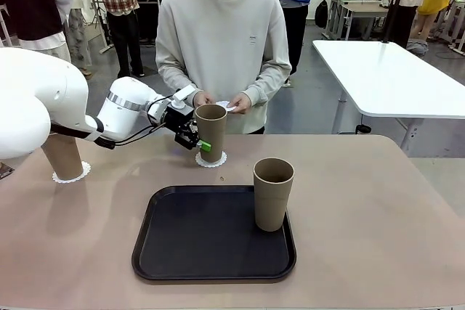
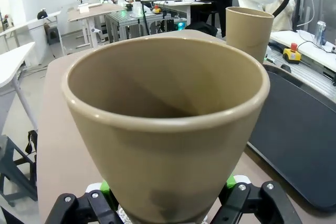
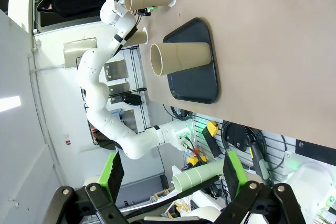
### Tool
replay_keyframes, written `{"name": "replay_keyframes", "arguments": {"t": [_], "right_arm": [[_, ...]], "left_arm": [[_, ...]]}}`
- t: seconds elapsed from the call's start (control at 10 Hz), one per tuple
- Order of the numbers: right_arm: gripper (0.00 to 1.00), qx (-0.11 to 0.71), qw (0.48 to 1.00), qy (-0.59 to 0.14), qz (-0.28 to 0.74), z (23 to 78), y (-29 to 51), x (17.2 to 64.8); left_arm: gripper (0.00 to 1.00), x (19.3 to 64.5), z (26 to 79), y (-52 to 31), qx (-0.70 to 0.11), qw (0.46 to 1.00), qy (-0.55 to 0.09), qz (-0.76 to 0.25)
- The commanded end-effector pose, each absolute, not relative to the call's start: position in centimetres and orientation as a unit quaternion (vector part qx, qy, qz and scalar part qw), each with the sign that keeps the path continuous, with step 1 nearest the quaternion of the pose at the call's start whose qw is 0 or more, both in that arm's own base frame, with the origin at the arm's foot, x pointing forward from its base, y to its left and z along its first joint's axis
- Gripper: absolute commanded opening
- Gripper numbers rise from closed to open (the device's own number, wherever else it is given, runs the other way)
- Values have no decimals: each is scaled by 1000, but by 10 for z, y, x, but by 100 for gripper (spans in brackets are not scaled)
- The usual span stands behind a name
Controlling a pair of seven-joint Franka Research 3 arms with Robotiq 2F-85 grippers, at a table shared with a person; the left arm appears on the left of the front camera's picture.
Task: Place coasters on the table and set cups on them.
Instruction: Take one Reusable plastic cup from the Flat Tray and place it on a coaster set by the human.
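One tan cup (image 1: 211,130) stands on a white lacy coaster (image 1: 211,160) at the far middle of the beige table (image 1: 363,208). My left gripper (image 1: 199,143) is shut on its lower part; in the left wrist view the cup (image 2: 168,124) sits between the green-padded fingers of the left gripper (image 2: 168,205). A second cup (image 1: 64,157) stands on a coaster (image 1: 72,173) at far left, partly behind my left arm. The third cup (image 1: 273,194) stands on the black tray (image 1: 196,237). The person holds another coaster (image 1: 227,106) in both hands. My right gripper (image 3: 173,182) hangs open, away from the table.
The black tray lies at the table's near middle, with the third cup at its right edge. The person stands at the far edge right behind the gripped cup. A white table (image 1: 392,78) stands at the back right. The beige table is bare right of the tray.
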State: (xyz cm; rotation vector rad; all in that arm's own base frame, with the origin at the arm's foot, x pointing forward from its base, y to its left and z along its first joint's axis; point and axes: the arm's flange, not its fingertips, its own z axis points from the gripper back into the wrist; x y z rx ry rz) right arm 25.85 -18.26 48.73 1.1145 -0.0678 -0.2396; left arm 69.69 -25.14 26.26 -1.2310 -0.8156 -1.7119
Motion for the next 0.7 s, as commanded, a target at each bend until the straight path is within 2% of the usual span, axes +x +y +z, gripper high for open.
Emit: {"name": "replay_keyframes", "arguments": {"t": [0.0, 0.4, 0.5, 0.6], "right_arm": [[100, 536, 837, -40, -106, 487, -183, 260], [100, 536, 837, -40, -106, 487, -183, 260], [100, 536, 837, -40, -106, 487, -183, 260], [100, 536, 837, -40, -106, 487, -183, 260]], "left_arm": [[84, 728, 270, -257, -505, 434, -336, -667], [84, 733, 267, -257, -510, 442, -322, -664], [88, 732, 266, -257, -508, 442, -320, -666], [100, 732, 266, -257, -507, 443, -316, -668]]}}
